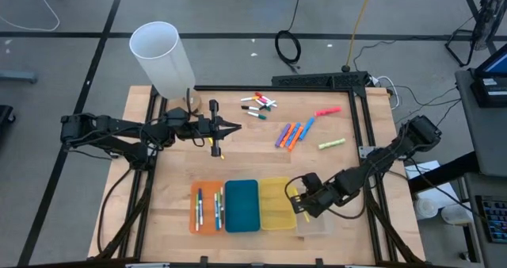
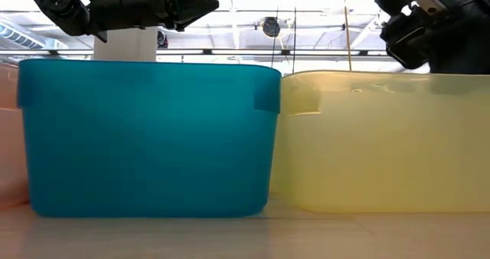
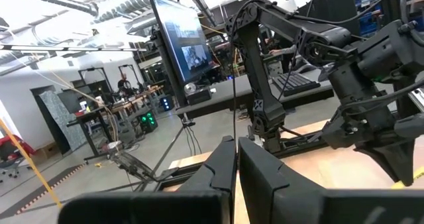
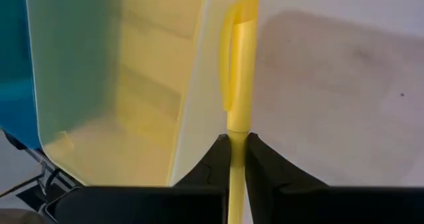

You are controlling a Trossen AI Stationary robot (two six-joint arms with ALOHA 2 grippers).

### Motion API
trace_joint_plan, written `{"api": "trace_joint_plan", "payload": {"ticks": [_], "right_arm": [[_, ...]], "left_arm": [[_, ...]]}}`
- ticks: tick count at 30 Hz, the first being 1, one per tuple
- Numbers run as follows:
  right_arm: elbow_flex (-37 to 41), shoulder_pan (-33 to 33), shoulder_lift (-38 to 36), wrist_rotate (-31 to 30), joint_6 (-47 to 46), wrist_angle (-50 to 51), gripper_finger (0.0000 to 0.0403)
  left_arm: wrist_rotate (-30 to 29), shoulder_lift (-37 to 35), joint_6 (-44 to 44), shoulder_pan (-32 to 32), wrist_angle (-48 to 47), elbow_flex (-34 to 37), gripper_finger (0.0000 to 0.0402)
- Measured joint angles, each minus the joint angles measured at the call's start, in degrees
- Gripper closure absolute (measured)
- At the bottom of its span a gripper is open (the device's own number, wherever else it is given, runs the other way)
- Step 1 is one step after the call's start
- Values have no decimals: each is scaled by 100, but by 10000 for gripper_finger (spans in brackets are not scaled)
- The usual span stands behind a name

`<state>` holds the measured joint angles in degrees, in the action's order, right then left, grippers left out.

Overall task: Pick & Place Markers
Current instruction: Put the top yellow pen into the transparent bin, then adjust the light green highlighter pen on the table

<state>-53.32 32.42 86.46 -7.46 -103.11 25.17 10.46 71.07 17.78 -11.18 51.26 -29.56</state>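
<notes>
The wooden surface (image 1: 253,161) carries a white cylinder (image 1: 162,58) near its far left corner and four trays in a row along its near edge: orange tray (image 1: 207,207), blue tray (image 1: 242,205), yellow tray (image 1: 275,203) and a clear tray (image 1: 315,223) at the right end. The right tool (image 1: 295,201) hangs over the yellow tray's right edge, pinched tight on a yellow marker (image 4: 238,85); in the right wrist view the marker's tip seems to lie against the tray's wall. The left tool (image 1: 236,128) floats above the surface's middle, fingers pressed together with nothing between them. Loose markers (image 1: 295,133) lie scattered across the far half of the surface, and a few more markers (image 1: 209,208) rest inside the orange tray.
</notes>
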Motion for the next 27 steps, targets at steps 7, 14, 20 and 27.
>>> {"api": "trace_joint_plan", "payload": {"ticks": [7,14,20,27], "right_arm": [[0,-1,0,-48,385,157,329],[0,-62,-95,70,458,252,237],[2,-132,-725,286,356,164,204],[0,6,-1671,-1052,1435,116,206]], "left_arm": [[0,0,-4,2,-2,0,378],[-1,0,-31,1,-2,0,378],[-2,0,-33,1,-6,0,378],[-2,0,-43,0,-15,0,378]]}}
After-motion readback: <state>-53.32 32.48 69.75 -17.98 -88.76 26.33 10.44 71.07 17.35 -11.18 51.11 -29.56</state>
